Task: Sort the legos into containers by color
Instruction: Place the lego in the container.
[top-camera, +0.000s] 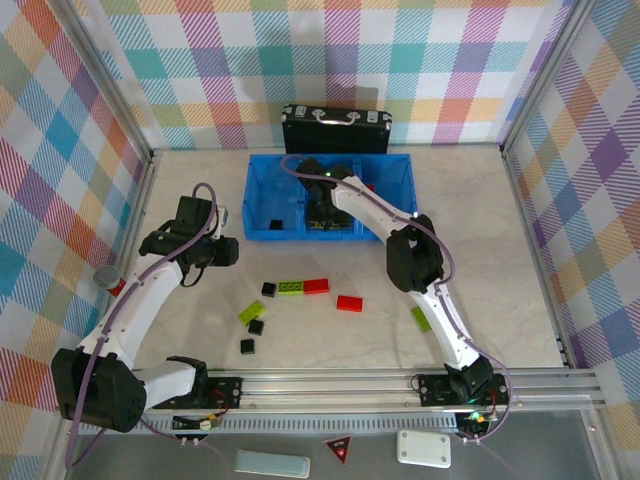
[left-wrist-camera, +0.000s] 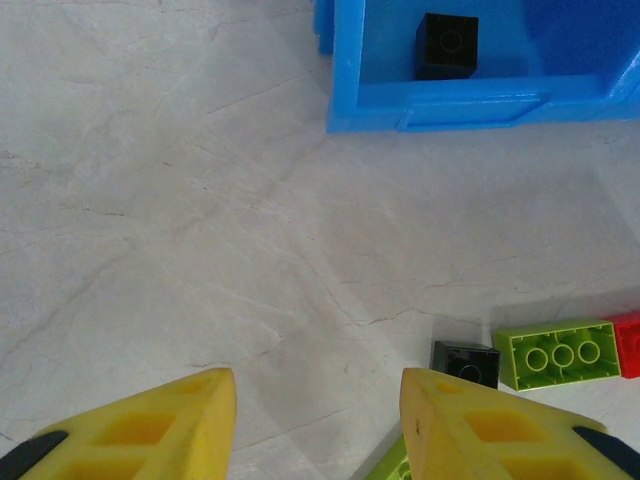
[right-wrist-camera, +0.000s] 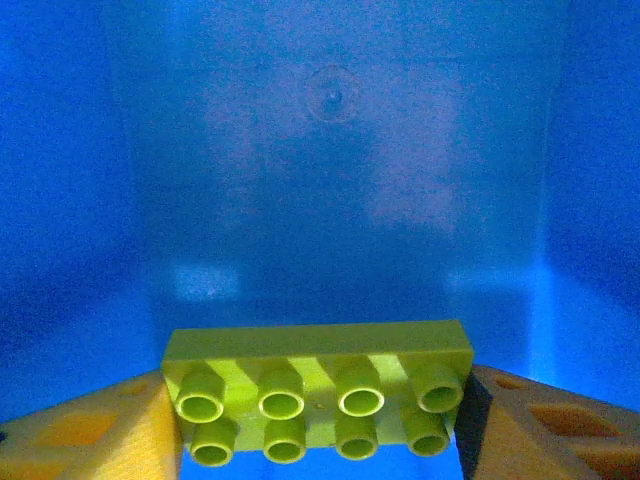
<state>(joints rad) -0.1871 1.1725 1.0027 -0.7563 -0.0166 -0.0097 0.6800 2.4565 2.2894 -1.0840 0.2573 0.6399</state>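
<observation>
The containers are three compartments of a blue tray (top-camera: 262, 190). My right gripper (top-camera: 322, 207) reaches down into the middle compartment, opening around a lime-green lego (right-wrist-camera: 318, 385) that spans the gap between its yellow fingers above the blue floor (right-wrist-camera: 330, 180). One black lego (top-camera: 272, 224) (left-wrist-camera: 447, 45) lies in the left compartment. My left gripper (top-camera: 228, 250) (left-wrist-camera: 318, 385) hovers over bare table left of the tray, open with nothing between its fingers. Loose legos lie in front: black (top-camera: 268, 289) (left-wrist-camera: 465, 362), lime (top-camera: 293, 288) (left-wrist-camera: 557, 353), red (top-camera: 317, 287), red (top-camera: 350, 303), lime (top-camera: 251, 312).
Two more black legos (top-camera: 256, 327) (top-camera: 247, 346) and a lime one (top-camera: 421, 319) lie nearer the arm bases. A black case with metal handles (top-camera: 335, 128) stands behind the tray. Checkered walls enclose the table, and an aluminium rail (top-camera: 350, 382) runs along the front.
</observation>
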